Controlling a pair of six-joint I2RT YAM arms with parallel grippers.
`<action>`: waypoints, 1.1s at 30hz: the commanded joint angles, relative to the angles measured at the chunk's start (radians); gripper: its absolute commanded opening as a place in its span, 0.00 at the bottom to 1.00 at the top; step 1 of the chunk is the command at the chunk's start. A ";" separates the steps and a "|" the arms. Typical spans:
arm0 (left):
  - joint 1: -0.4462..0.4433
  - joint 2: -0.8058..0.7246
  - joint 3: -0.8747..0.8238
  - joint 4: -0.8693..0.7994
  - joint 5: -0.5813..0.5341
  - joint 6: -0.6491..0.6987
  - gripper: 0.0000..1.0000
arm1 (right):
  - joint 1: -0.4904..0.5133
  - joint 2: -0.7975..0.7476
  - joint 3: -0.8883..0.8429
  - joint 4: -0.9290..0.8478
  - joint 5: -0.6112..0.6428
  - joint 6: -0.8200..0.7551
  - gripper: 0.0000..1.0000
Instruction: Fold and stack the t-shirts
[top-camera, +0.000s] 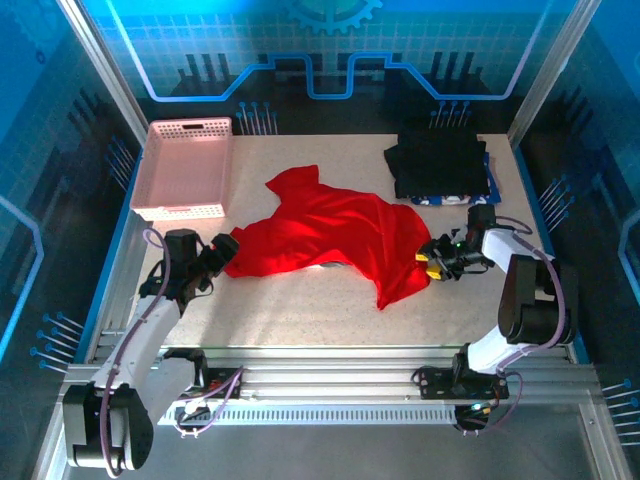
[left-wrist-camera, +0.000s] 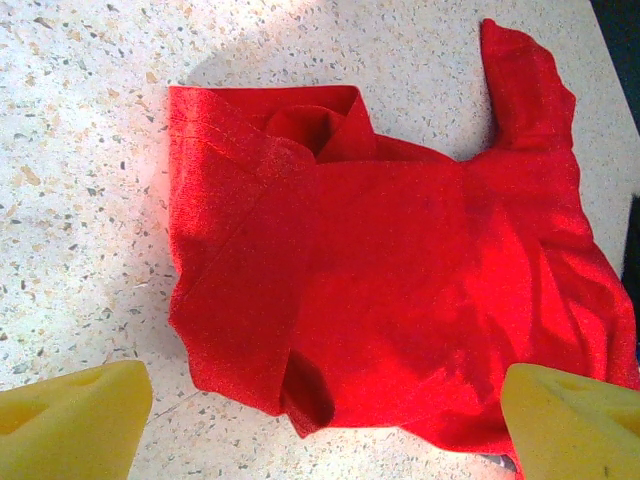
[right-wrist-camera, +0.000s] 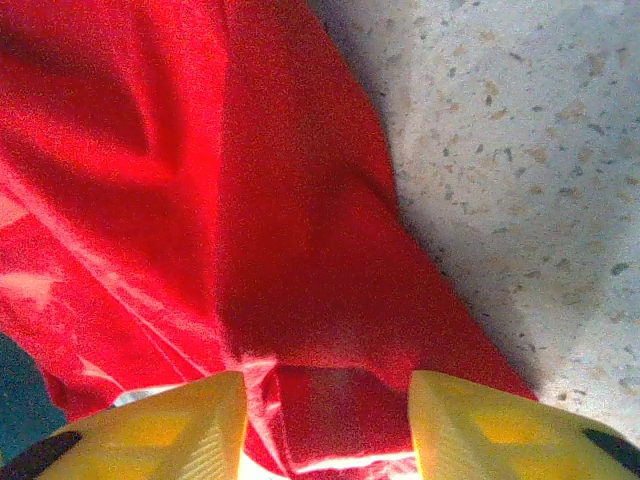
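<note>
Two grippers flank the crumpled red t-shirt (top-camera: 330, 235) at frame centre: left gripper (top-camera: 222, 252) spread wide, right gripper (top-camera: 432, 260) half-closed astride the hem, grip uncertain. Step: flattening. Next: pinch both edges, pull apart.

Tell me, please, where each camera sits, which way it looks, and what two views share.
Top external: above and behind the arms, looking down at the table; both arms, left gripper and right gripper show.
Left wrist: on the left arm, facing down at the red t-shirt; its yellow fingers show.
Right wrist: close above the shirt's edge; its fingers flank cloth.
All share the red t-shirt.
</note>
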 joint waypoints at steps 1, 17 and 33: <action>0.005 -0.005 -0.019 0.005 -0.001 0.027 0.91 | -0.004 0.023 0.019 -0.013 -0.021 -0.001 0.40; 0.007 -0.068 -0.055 -0.048 -0.055 0.028 0.91 | -0.027 -0.206 -0.036 -0.248 0.028 -0.111 0.00; 0.007 -0.063 -0.106 -0.017 -0.048 0.007 0.90 | -0.049 -0.417 -0.232 -0.312 0.332 -0.027 0.25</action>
